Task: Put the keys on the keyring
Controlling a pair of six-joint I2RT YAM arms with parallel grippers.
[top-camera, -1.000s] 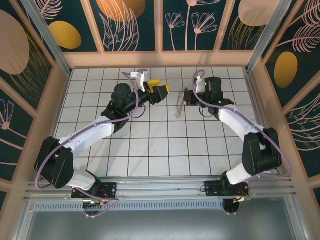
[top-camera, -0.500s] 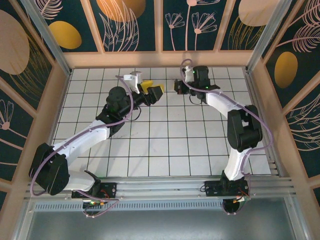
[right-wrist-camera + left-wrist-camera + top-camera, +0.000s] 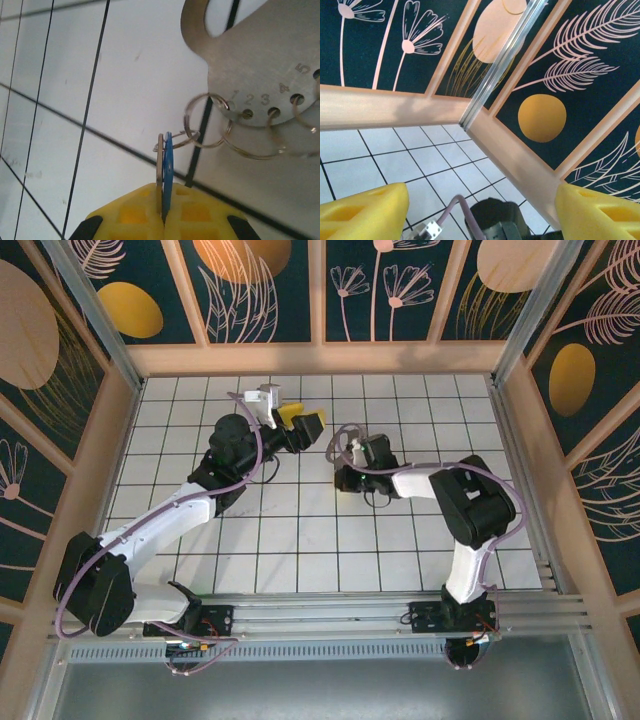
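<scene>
Right gripper (image 3: 163, 216) pinching blue key (image 3: 168, 157), keyring plate (image 3: 260, 60) stamped 1 to 5

The table (image 3: 300, 545) is a flat top of white square tiles ruled by thin dark grout lines, and a pale wooden rim walls it on 3 sides. In the right wrist view the keyring (image 3: 265, 65), a flat grey metal tag with a large cut-out and small holes stamped 1 to 5, seems to lie flat on the tiles across a grout line. Thin wire split rings threaded through its holes fan out onto the tile beside it.
</scene>
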